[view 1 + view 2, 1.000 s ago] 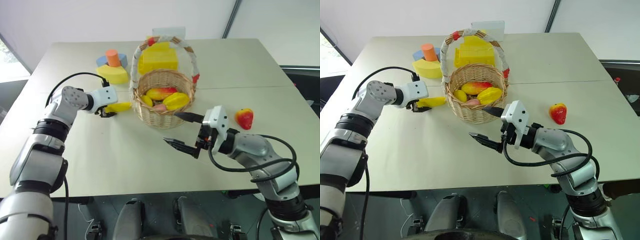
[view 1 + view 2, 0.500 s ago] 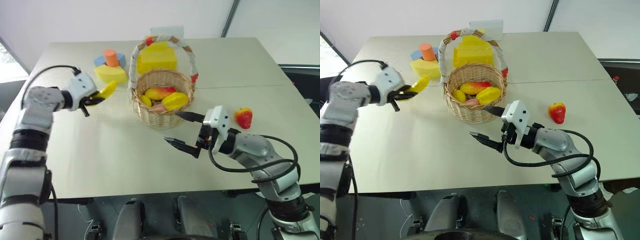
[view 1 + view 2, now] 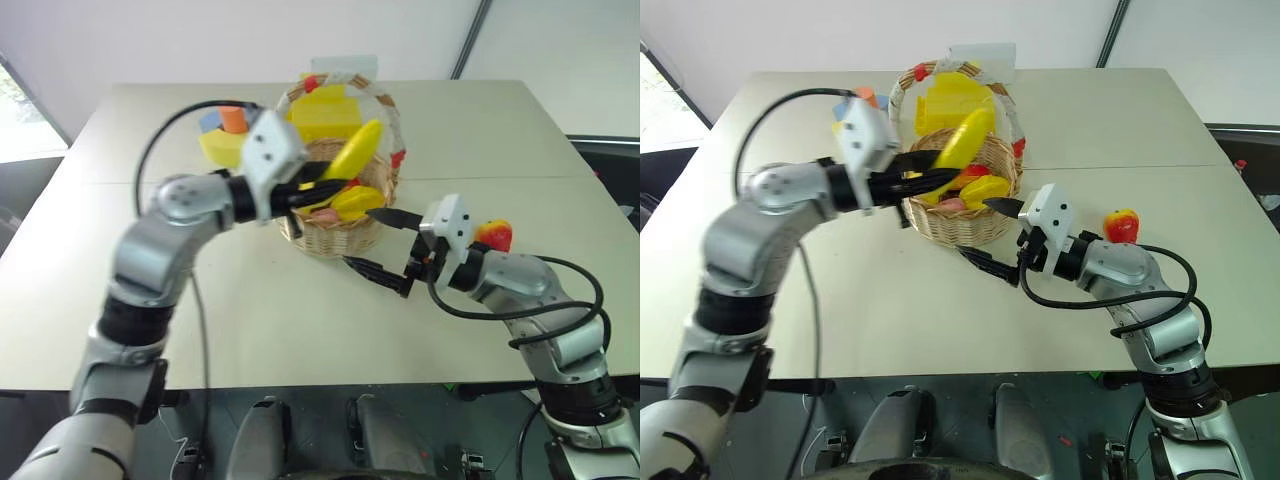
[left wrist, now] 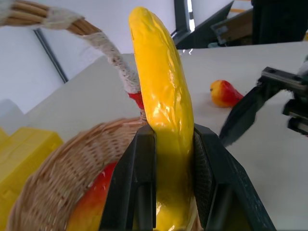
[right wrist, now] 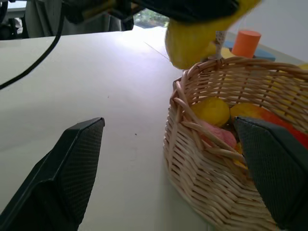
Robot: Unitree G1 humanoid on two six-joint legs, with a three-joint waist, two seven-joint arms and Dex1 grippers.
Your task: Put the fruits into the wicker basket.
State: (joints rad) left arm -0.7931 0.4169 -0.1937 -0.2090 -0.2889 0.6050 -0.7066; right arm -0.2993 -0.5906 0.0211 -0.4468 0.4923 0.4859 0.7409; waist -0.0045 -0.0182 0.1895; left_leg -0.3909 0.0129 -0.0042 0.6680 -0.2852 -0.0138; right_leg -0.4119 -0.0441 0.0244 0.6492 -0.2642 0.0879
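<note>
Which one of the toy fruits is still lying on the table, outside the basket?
The red-and-yellow strawberry-like fruit, on the table behind the right gripper. The others are in the wicker basket, or, like the banana, held above it.

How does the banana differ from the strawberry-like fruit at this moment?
The banana is long and all yellow; the strawberry-like fruit is short, rounded, and red with yellow. The banana is clamped in the left gripper, held in the air above the wicker basket; the strawberry-like fruit lies free on the table, beside the open right gripper. Neither is in the basket yet.
</note>
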